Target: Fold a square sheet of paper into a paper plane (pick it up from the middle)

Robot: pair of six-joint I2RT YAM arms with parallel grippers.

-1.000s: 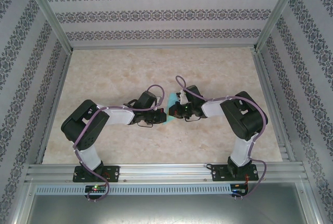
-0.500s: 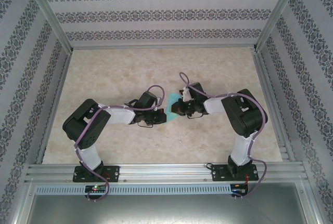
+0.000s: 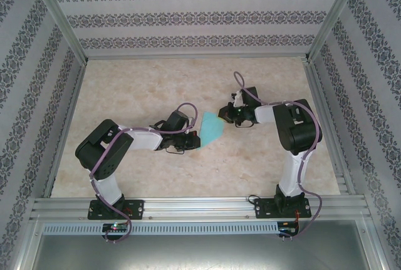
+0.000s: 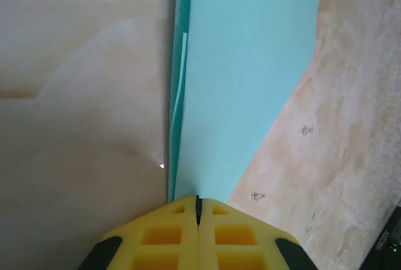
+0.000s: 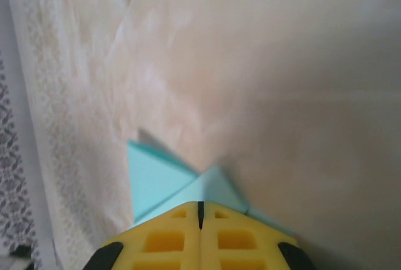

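At the middle of the worktop (image 3: 138, 88), the left gripper (image 4: 198, 198) clamps shut on one end of the folded teal paper (image 3: 210, 129); the right gripper (image 5: 200, 205) sweeps over its opposite corner.

There is one folded piece of teal paper (image 3: 210, 129) and one marbled table (image 3: 125, 88). The robot arms number two, a left arm (image 3: 141, 137) and a right arm (image 3: 294, 126), with two pincers in all: the left pincer (image 3: 195, 140) and the right pincer (image 3: 222, 114). Three patterned walls (image 3: 200, 16) are visible.
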